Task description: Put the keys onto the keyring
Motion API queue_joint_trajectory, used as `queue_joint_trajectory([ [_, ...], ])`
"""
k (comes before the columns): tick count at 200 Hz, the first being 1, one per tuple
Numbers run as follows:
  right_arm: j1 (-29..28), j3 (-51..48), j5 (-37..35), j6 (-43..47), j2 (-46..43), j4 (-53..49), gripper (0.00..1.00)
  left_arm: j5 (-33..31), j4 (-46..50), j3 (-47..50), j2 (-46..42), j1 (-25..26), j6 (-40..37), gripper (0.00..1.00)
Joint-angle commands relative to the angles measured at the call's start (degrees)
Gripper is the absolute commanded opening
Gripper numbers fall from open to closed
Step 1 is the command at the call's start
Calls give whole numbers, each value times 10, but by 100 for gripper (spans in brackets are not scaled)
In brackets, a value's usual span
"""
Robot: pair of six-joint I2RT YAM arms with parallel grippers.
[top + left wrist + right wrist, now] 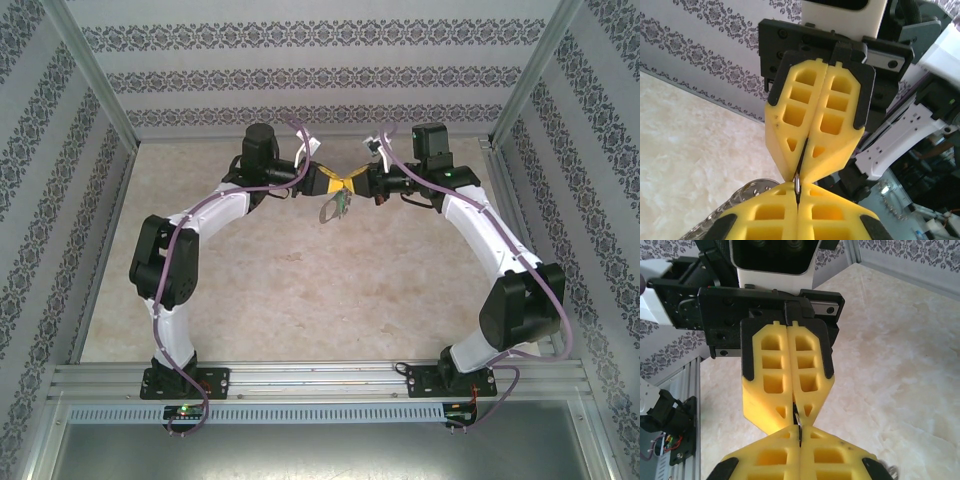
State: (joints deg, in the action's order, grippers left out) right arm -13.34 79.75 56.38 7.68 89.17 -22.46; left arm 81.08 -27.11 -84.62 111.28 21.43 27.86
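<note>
Room: walls (320, 60) in striped floral wallpaper on three sides, aluminium frame (320, 378) at the near edge. Table (300, 290): pale marbled surface. Over its far centre, left gripper (797, 200) and right gripper (800, 440) meet tip to tip. Both are pinched tight on the keyring (797, 184). Green key (343, 203) hangs just below them.

You were working in a lab-type robot cell. An aluminium rail (320, 378) edged the near side of the marble-look table (320, 290), and patterned panels (300, 60) walled its other three sides.
</note>
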Motion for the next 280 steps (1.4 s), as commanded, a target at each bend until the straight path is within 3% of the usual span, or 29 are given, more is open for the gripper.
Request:
queue_joint_trajectory([
  [1,0,-12,5,-8,-17,21,5,15,-237,9,26,9,159,0],
  [27,10,-46,-5,-47,-40,78,33,11,-468,-17,75,10,351,0],
  [53,24,-88,-34,-84,-80,128,42,9,-537,-44,101,9,426,0],
  [87,31,-146,-123,-135,-136,183,46,-12,-416,-25,76,8,307,0],
  [109,31,-187,-190,-167,-167,215,46,-38,-252,-10,41,5,167,0],
  [128,28,-226,-225,-186,-187,247,46,-78,-54,-15,6,3,14,0],
  [143,18,-264,-260,-197,-204,277,47,-105,39,-22,-8,4,-49,0],
  [210,-62,-411,-381,-198,-226,459,52,-156,69,-12,-21,4,-64,0],
  [280,-108,-382,-426,-184,-162,507,54,-155,64,-3,-28,6,-62,0],
])
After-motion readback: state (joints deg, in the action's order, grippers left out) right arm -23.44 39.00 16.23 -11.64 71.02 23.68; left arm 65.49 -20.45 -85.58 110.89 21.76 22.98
